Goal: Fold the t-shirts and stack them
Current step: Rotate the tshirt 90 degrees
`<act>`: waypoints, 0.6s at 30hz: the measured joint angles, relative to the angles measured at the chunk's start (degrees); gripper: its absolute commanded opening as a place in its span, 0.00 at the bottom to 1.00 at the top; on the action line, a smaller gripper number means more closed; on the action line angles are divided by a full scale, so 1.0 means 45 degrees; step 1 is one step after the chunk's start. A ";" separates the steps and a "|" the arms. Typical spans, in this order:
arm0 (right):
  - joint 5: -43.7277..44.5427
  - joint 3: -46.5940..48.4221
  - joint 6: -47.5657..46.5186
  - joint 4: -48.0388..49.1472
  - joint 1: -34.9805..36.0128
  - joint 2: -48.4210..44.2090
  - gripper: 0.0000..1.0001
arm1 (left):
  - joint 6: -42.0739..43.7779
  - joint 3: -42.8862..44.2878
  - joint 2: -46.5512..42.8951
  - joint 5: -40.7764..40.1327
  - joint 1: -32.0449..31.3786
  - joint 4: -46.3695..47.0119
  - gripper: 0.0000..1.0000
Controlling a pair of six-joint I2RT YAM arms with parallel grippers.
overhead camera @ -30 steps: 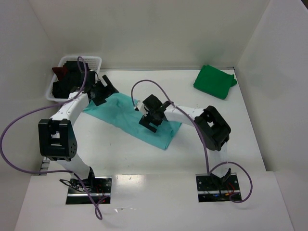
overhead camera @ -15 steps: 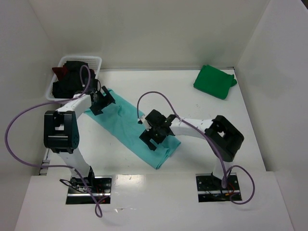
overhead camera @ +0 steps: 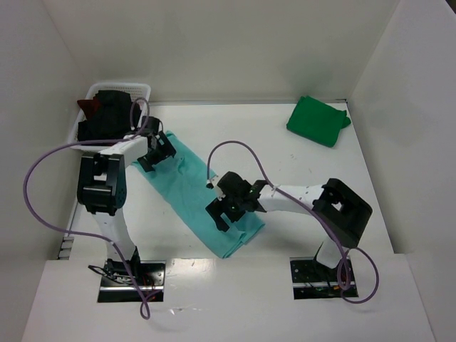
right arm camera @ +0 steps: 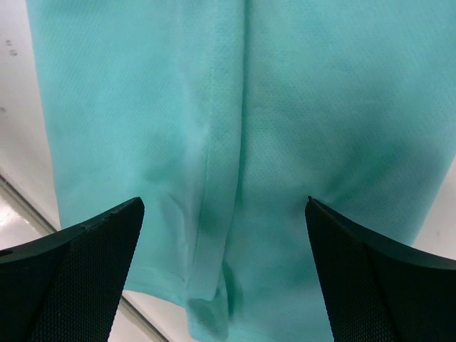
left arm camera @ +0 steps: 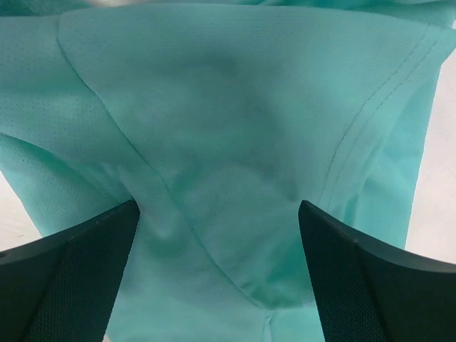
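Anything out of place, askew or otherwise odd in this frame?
Nothing looks damaged or spilled. The teal t-shirt lies askew, creased and on a diagonal, with the left gripper at its far end and the right gripper toward its near end. A dark red shirt pokes over the basket rim. The green shirt sits folded.

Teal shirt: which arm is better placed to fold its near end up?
Right, probably. The right gripper sits over the near end of the teal shirt; the left gripper is at the far corner by the basket.
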 measured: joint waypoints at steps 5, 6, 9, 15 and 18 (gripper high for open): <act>-0.0029 -0.0010 0.0238 -0.0214 0.0267 -0.0330 0.99 | -0.0034 0.1277 0.0933 -0.0690 -0.0894 -0.0403 1.00; 0.0005 -0.0010 0.0272 -0.0233 0.0267 -0.0481 0.99 | -0.0039 0.1520 0.1103 -0.0767 -0.1059 -0.0471 1.00; 0.0121 -0.0010 0.0350 -0.0248 0.0267 -0.1146 0.99 | -0.0019 0.2288 0.1588 -0.0787 -0.1559 -0.0724 1.00; 0.0636 0.0000 0.0393 -0.0408 0.0267 -0.1719 0.99 | 0.0194 0.5217 0.3458 -0.0588 -0.2531 -0.1622 0.99; 0.1404 0.0107 0.0534 -0.0729 0.0267 -0.1647 0.99 | 0.0345 0.6261 0.4104 -0.0563 -0.3089 -0.1821 0.99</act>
